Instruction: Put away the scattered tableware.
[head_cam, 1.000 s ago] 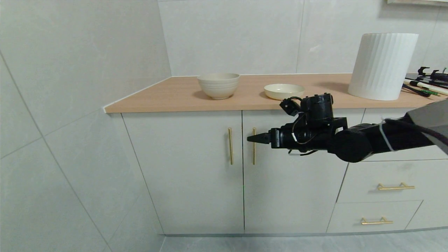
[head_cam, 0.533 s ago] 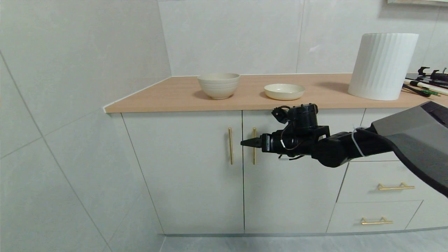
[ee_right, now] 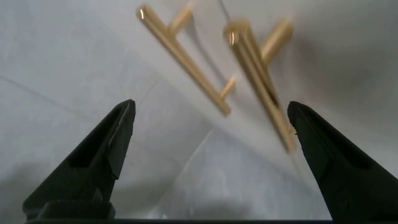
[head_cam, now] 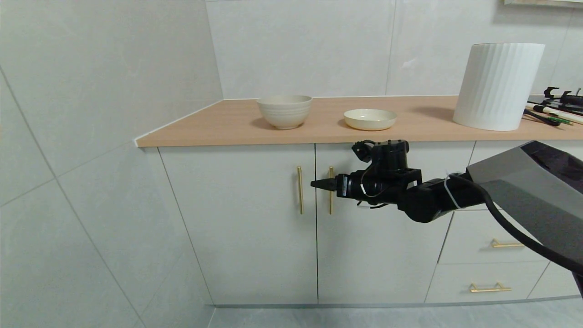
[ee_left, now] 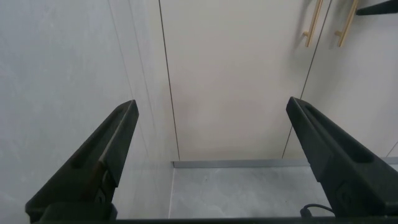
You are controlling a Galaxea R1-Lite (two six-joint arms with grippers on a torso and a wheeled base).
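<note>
My right claw [head_cam: 319, 184], fingers apart, sits at the slim brass bar handle [head_cam: 331, 202] of the pale cabinet door [head_cam: 378, 259], perhaps touching it; my left claw [ee_left: 211, 115], lower, also gapes.

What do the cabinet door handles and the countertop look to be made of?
Door handles: likely brushed brass or brass-plated metal, going by the golden colour and soft sheen. Countertop: matte wood-look surface with faint grain; laminate or solid wood, cannot tell.

Wooden countertop [head_cam: 205, 130], beige bowl [head_cam: 284, 110], shallow dish [head_cam: 370, 119], white ribbed cylinder [head_cam: 498, 86], utensils [head_cam: 553, 114]
</note>
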